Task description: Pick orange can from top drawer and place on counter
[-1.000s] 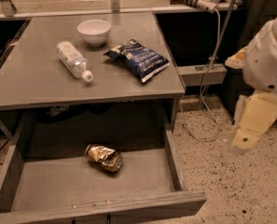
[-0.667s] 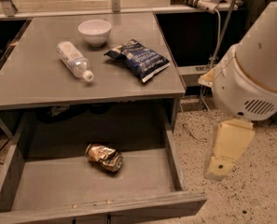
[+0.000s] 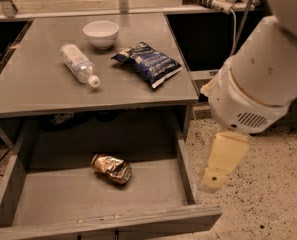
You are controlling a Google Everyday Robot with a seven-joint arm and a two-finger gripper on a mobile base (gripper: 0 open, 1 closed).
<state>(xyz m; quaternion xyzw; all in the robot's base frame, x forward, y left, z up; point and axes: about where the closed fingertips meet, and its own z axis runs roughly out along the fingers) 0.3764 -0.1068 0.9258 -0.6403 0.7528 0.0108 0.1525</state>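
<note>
The orange can [image 3: 111, 168], dented and gold-orange, lies on its side on the floor of the open top drawer [image 3: 103, 219], near the drawer's middle from side to side. The grey counter [image 3: 48, 89] is above the drawer. My gripper [image 3: 217, 174] hangs from the big white arm [image 3: 260, 79] at the right, outside the drawer's right wall, over the speckled floor. It is well to the right of the can and holds nothing that I can see.
On the counter lie a clear plastic bottle with a white cap [image 3: 79, 64], a white bowl [image 3: 101, 33] and a dark blue chip bag [image 3: 147, 63]. A power strip with cables [image 3: 215, 0] sits at the back right. Speckled floor [image 3: 268, 194] lies right of the drawer.
The arm has swung left and toward the camera, filling more of the right side. The gripper has moved left, nearer the drawer's right wall. The can has not moved.
</note>
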